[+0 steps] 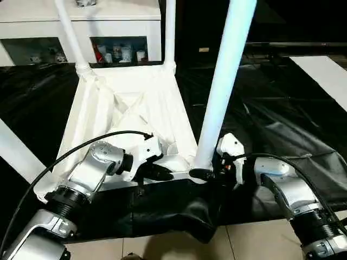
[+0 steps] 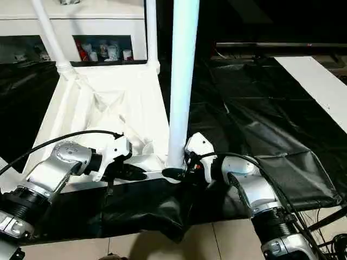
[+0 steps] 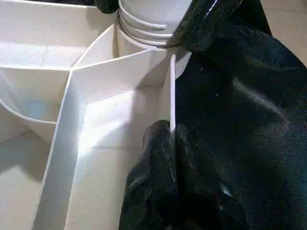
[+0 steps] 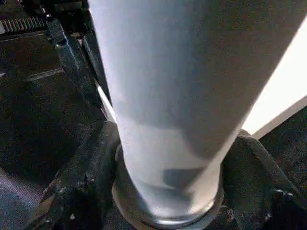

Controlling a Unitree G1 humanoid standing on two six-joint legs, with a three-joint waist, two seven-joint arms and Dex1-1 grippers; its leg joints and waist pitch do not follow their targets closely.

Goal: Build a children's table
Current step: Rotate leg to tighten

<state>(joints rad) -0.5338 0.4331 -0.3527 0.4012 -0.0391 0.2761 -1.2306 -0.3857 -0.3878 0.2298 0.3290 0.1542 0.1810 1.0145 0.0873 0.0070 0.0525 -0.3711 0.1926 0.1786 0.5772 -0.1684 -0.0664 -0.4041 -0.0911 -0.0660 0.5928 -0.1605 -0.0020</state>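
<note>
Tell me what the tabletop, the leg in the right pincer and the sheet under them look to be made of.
Tabletop: white moulded plastic, likely; thin ribs on its underside, semi-matte. Leg: smooth white tube, probably plastic too, with a soft sheen and ridged rings at its base; the right pincer straddles it. Sheet: thin black plastic film, glossy and wrinkled, draping over the table edge.

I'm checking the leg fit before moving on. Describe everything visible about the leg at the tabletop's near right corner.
The near-right leg is a long, smooth white tube, plastic by its look, standing nearly upright and leaning slightly right. Its ringed base sits in the round corner socket of the upturned tabletop. The right gripper has a black finger on each side of the base; the left gripper pinches the tabletop's near rim beside it.
</note>
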